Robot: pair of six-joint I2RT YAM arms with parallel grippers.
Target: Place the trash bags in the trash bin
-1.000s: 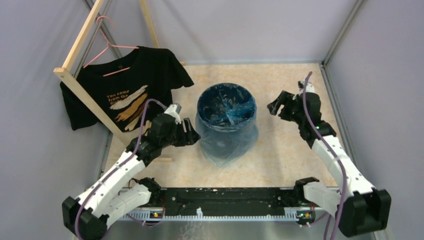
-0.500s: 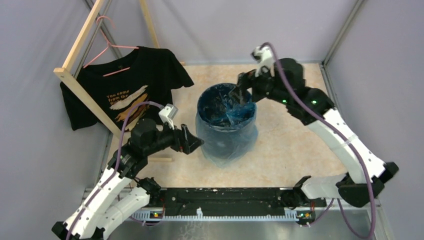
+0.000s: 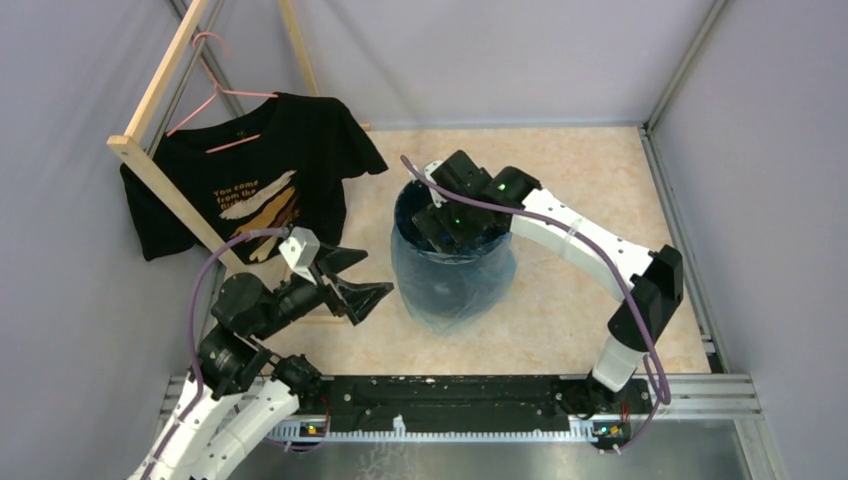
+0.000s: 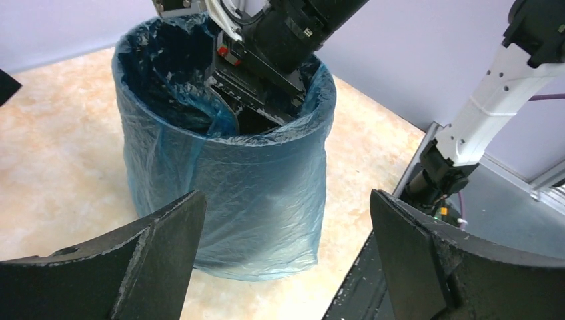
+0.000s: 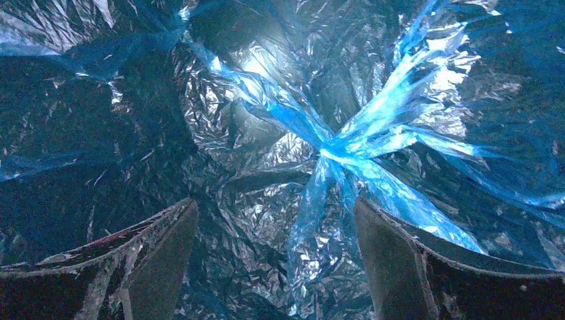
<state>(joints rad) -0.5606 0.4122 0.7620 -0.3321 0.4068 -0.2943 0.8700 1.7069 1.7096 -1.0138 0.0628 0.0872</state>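
The trash bin (image 3: 452, 262) stands mid-table, a dark shape showing through the light-blue trash bag (image 3: 458, 292) that lines it. The bag folds over the rim and hangs down the outside to the tabletop. My right gripper (image 3: 441, 226) reaches down into the bin's mouth. In the right wrist view it (image 5: 274, 203) is open above the bag's crinkled, gathered bottom (image 5: 333, 150), with nothing between the fingers. My left gripper (image 3: 373, 276) hovers left of the bin, wide open and apart from it. The left wrist view frames the bagged bin (image 4: 233, 180) between its fingers (image 4: 166, 233).
A black T-shirt (image 3: 262, 180) hangs on a pink hanger from a wooden rack (image 3: 160, 85) at the back left. A black rail (image 3: 450, 395) runs along the near edge between the arm bases. Grey walls close in the left, back and right sides.
My right arm swung from the right side over the bin and down into its mouth. My left gripper rose beside the bin and opened wide.
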